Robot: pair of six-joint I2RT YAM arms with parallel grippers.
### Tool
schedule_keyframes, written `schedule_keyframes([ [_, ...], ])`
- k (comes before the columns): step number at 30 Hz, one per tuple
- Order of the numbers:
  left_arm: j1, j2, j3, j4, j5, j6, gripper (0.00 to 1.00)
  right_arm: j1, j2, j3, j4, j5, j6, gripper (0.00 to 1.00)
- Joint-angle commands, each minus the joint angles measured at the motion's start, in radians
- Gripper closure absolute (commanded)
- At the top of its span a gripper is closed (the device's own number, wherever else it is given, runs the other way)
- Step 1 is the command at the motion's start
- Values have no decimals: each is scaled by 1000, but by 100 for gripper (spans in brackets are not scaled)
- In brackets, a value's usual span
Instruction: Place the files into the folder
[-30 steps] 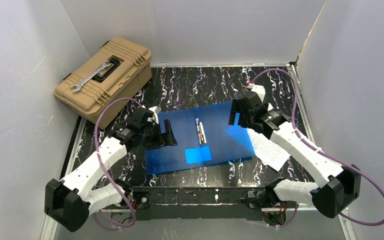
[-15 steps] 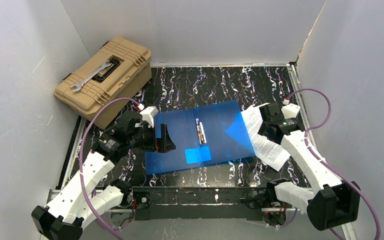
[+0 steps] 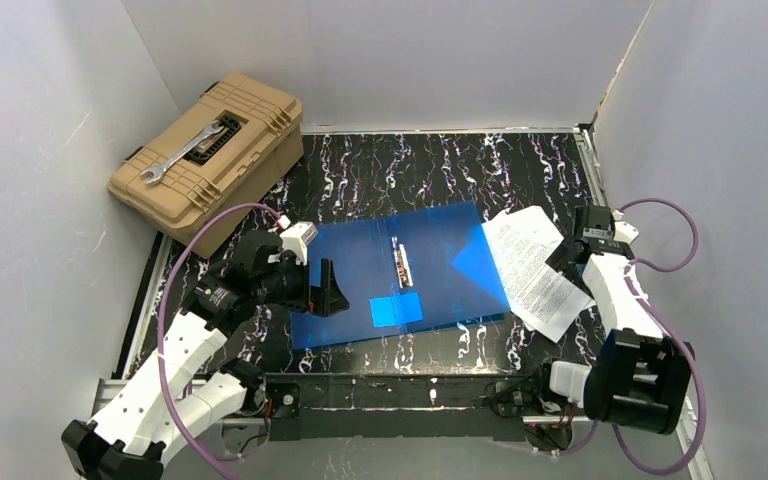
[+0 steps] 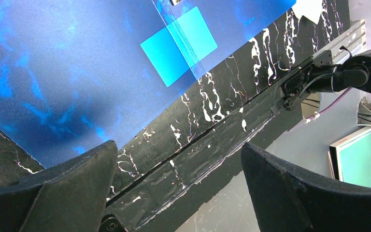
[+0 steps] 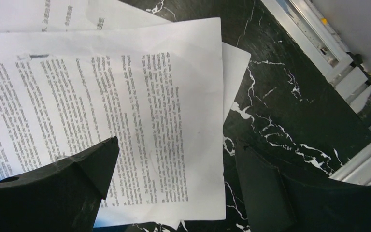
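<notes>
Open glossy bright-blue plastic folder (image 3: 440,250) lying flat at the centre of the black, white-veined table (image 3: 430,160). The loose white printed paper sheets (image 3: 535,270) are fanned at its right edge, touching and partly overlapping it, not yet inside. The left gripper (image 3: 332,292) is poised over the folder's near-left part, jaws spread wide and empty. The right gripper (image 3: 570,255) is above the outer edge of the sheets, jaws likewise apart with nothing between them. Likely failures: the sheets lie flat and staggered, so a pinch at 1 edge may lift only the top sheet or crease it against the table. A sideways push may also slide the slick folder away unless the left gripper pins it; it is not touching the folder. The right wrist view resolves 2 offset sheets (image 5: 140,111) with a sliver of blue beneath, which the top view merges into 1 white patch. The top view shows the silver clip (image 3: 400,265) at the folder's middle, and the left wrist view shows the lighter blue square (image 4: 178,46) near its front edge.
</notes>
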Motion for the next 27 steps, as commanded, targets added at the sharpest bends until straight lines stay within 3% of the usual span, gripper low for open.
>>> schedule_keyframes([
  [1,-1,-14,-11,-18,21,17,2,-97,62,-9,135,-140,-75,1],
  [13,-10,-12,-16,-22,9,15,2,-242,188,-12,232,-202,-100,1],
  [27,-28,-18,-15,-32,-27,9,2,-267,278,-31,323,-213,-79,1],
])
